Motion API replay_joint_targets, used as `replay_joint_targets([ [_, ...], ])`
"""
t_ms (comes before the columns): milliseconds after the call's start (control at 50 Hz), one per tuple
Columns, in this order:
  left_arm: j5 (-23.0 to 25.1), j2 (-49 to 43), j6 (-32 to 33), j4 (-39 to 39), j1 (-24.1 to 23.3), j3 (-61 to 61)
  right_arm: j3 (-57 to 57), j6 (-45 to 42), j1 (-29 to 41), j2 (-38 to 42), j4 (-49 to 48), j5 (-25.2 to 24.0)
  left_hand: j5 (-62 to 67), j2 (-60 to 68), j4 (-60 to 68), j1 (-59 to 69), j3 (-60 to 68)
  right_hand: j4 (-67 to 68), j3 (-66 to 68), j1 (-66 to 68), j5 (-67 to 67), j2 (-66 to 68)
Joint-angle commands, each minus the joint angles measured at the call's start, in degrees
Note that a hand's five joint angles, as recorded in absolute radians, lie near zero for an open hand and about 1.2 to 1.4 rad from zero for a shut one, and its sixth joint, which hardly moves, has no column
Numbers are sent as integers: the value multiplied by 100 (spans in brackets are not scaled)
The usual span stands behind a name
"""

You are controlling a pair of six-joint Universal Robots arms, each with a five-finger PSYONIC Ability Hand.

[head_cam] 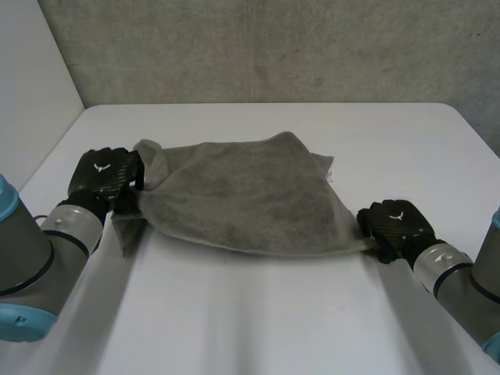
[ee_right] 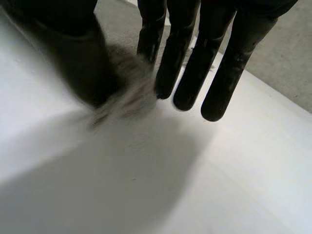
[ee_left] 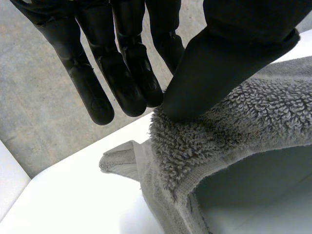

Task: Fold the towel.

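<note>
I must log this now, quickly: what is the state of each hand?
Left hand: shut, pinching the towel edge under its thumb.
Right hand: shut, pinching the towel's corner.

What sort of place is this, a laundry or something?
Probably a robot test lab: a bare white table, a rough concrete wall, and the left hand and right hand pinching one grey towel.

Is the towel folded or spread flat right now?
Partly folded: the towel lies doubled over, with a lower layer peeking out at its far corner. The left robot hand and right robot hand pinch it at either end.
</note>
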Motion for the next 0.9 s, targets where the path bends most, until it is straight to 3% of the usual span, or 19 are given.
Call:
replay_joint_targets([
  [20,15,-24,24,9,9,-45,-17,42,-54,-185,-133,8,1107,1022,1018,1305,1024,1901,1907,1766,1909,1869],
  [120,15,-173,95,35,0,-160,9,392,-238,-572,-230,-36,588,503,499,786,505,1901,1907,1766,1909,1869],
  [160,24,-409,103,35,-18,-169,1,508,-380,-634,-239,-80,-1239,-1324,-1328,-1041,-1322,1901,1907,1766,1909,1869],
  [260,6,-569,235,61,-18,-116,1,570,-670,-722,-221,-195,-1448,-1532,-1536,-1250,-1531,1901,1907,1766,1909,1869],
  [440,15,-920,1570,237,325,-89,27,552,-960,-915,-177,-291,-2118,-2202,-2206,-1920,-2201,1901,1907,1766,1909,1869],
  [620,33,-349,1624,167,246,-256,36,552,-986,-968,-107,-300,-3601,-3686,-3689,-3403,-3684,1901,1907,1766,1909,1869],
  [660,68,45,1624,167,150,-484,36,552,-995,-1021,-107,-256,-4655,-4740,-4743,-4457,-4738,1901,1907,1766,1909,1869],
  [760,120,205,1650,141,-157,-643,18,561,-1004,-1047,-81,-256,-5634,-5719,-5723,-5436,-5717,1901,1907,1766,1909,1869],
  [900,384,117,1659,61,-404,-731,27,578,-995,-1039,-72,-282,-5821,-5906,-5910,-5623,-5904,1901,1907,1766,1909,1869],
])
